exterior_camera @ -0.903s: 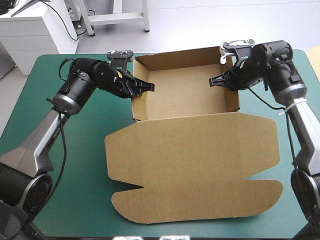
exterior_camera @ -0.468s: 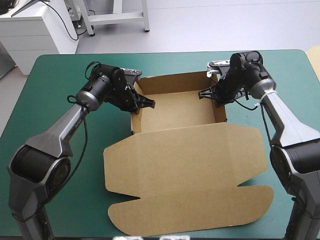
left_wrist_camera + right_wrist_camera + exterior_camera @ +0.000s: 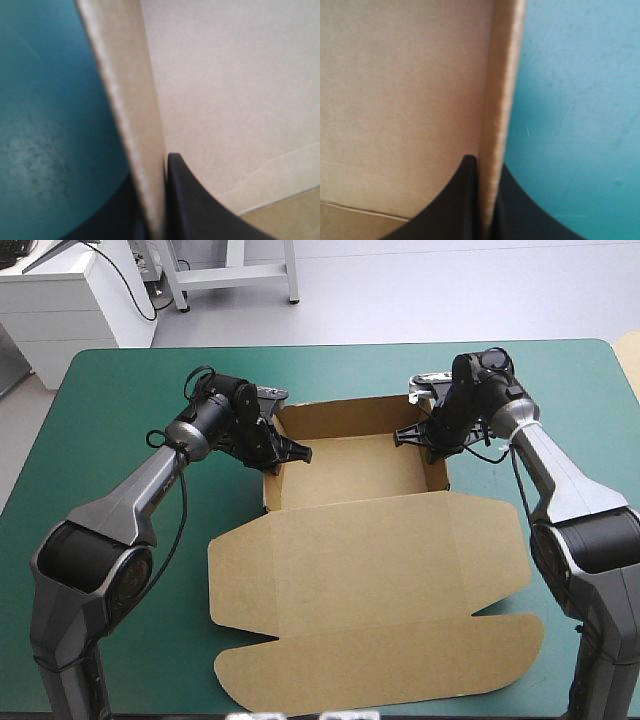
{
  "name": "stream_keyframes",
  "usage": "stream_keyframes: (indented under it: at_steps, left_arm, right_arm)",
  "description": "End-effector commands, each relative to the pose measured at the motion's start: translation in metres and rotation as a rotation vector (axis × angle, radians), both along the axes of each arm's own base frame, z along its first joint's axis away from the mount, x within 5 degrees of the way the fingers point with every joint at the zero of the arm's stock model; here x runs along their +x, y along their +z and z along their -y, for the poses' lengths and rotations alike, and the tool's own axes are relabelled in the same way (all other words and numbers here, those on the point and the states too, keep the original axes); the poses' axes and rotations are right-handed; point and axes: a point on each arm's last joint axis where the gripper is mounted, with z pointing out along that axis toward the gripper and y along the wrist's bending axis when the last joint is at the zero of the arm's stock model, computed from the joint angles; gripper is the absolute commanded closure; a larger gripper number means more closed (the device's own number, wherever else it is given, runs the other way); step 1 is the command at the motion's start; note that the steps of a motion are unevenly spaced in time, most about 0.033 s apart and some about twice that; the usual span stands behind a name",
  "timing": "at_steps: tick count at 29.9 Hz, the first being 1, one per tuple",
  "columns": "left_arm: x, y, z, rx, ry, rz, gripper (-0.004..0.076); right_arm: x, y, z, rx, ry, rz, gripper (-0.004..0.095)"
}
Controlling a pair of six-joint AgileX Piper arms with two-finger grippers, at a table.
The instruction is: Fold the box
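Observation:
The brown box (image 3: 350, 475) stands as an open tray in the middle of the teal-green table, its lid (image 3: 370, 590) lying flat toward the near edge. My left gripper (image 3: 290, 452) is shut on the tray's left wall (image 3: 132, 115), one black finger (image 3: 195, 200) inside and one outside. On the opposite side my right gripper (image 3: 415, 436) is shut on the right wall (image 3: 501, 85), with its inner finger (image 3: 462, 200) against the board. Both wrist views show the wall edge pinched between the fingers, the tray floor to one side and the table cover to the other.
The lid's rounded flaps (image 3: 380, 660) reach close to the table's near edge. Bare teal-green cover (image 3: 120, 540) lies left and right of the box. White furniture (image 3: 70, 290) stands beyond the far left corner.
Both arms have lowered and drawn the box toward the near-left; the tray has shifted slightly and looks smaller. Each gripper keeps its hold on its side wall.

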Motion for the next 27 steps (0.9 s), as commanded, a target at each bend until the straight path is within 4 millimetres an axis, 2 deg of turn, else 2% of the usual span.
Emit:
stream_keyframes:
  at_steps: [1, 3, 5, 8, 9, 12, 15, 22, 27]
  left_arm:
    - [-0.012, 0.030, 0.005, -0.038, -0.094, 0.056, 0.0725]
    - [-0.013, 0.029, 0.004, -0.027, -0.108, 0.039, 0.0692]
    - [-0.014, 0.028, 0.001, -0.012, -0.125, 0.025, 0.0619]
    - [-0.014, 0.027, -0.007, -0.008, -0.111, -0.017, 0.0441]
    - [-0.013, 0.027, -0.013, -0.003, -0.100, -0.037, 0.0351]
    - [-0.011, 0.030, -0.019, -0.023, -0.079, -0.038, 0.0158]
    - [-0.011, 0.031, -0.022, -0.030, -0.071, -0.038, 0.0076]
    - [-0.013, 0.035, -0.021, -0.047, -0.071, -0.034, 0.0076]
    - [-0.015, 0.056, -0.023, -0.062, -0.073, 0.028, 0.0076]
  right_arm:
    - [-0.009, 0.032, -0.004, 0.056, 0.036, 0.079, 0.0910]
    - [-0.009, 0.032, -0.004, 0.053, 0.044, 0.081, 0.0834]
    - [-0.009, 0.032, -0.004, 0.053, 0.044, 0.081, 0.0689]
    - [-0.009, 0.032, -0.004, 0.052, 0.051, 0.083, 0.0413]
    - [-0.009, 0.032, -0.004, 0.052, 0.051, 0.083, 0.0276]
    - [-0.009, 0.032, -0.004, 0.049, 0.051, 0.083, 0.0039]
    - [-0.009, 0.033, -0.003, 0.048, 0.051, 0.085, -0.0009]
    - [-0.010, 0.035, -0.004, 0.057, 0.051, 0.088, 0.0007]
    - [-0.017, 0.053, -0.001, 0.063, 0.050, 0.134, 0.0007]
